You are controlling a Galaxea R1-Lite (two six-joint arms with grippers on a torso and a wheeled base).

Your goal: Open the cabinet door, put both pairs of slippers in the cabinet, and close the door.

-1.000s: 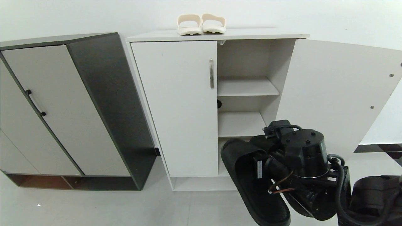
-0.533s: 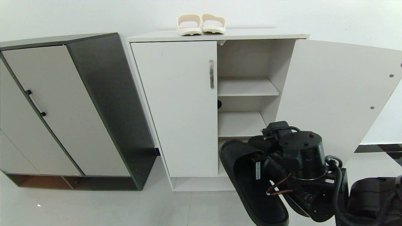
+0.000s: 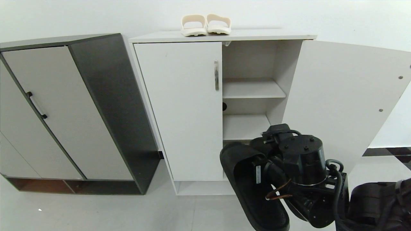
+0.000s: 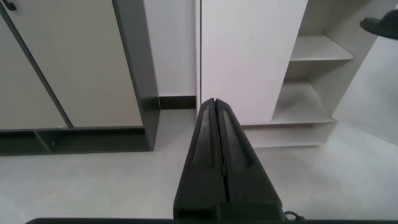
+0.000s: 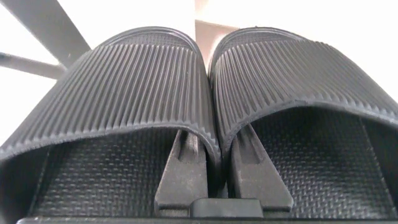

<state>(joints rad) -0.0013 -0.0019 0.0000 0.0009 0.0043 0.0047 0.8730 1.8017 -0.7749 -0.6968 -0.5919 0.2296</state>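
Right arm (image 3: 303, 160) is all matte black, chunky round wrist drum with small screws on top. Black cables (image 3: 335, 192) loop off it, plus a reddish-brown wire (image 3: 277, 194) and a white label (image 3: 257, 174)

Ribbed matt rubber black slippers (image 5: 155, 81), textured footbeds; white cabinet (image 3: 179, 109) smooth matt laminate; handle (image 3: 216, 75) brushed metal.

Home-like hallway: white shoe cabinet (image 3: 186, 112) beside grey cabinet (image 3: 57, 112).

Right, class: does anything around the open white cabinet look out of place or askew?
The pair of cream slippers sits on top of the white cabinet, not on a shelf inside. Nothing looks askew, spilled or damaged.
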